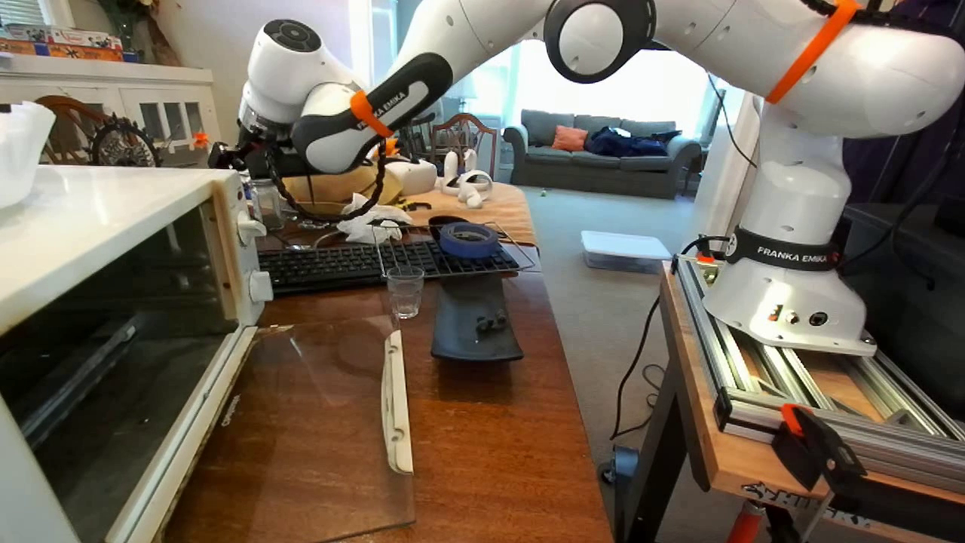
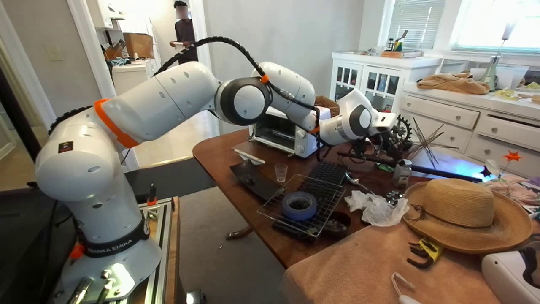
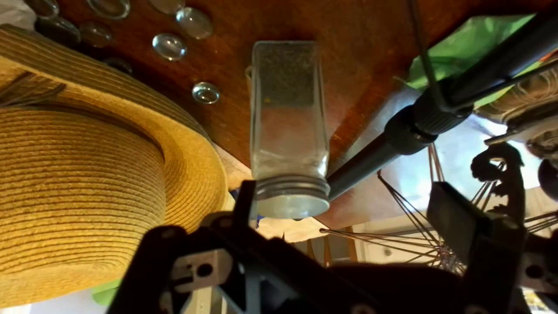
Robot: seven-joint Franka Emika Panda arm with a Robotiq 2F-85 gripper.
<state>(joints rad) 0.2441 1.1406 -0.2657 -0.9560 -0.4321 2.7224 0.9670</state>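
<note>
My gripper [image 3: 346,196] is open in the wrist view, its two dark fingers wide apart. A clear square glass jar [image 3: 290,131] with a metal lid and dark contents in its far part is nearest to it. The jar's lid lies close beside the left finger in the picture; I cannot tell whether they touch. The right finger is well apart from the jar. In an exterior view the jar [image 2: 402,174] stands upright on the table, right by the dark gripper [image 2: 396,154]. In an exterior view the gripper [image 1: 226,156] is at the far end of the toaster oven.
A straw hat [image 3: 87,174] lies beside the jar. A black pole [image 3: 370,161] runs close on the jar's other side. Glass pebbles [image 3: 169,46], crumpled plastic [image 2: 375,207], a keyboard [image 2: 325,177], a wire rack with blue tape [image 2: 299,205] and a toaster oven [image 1: 113,188] are around.
</note>
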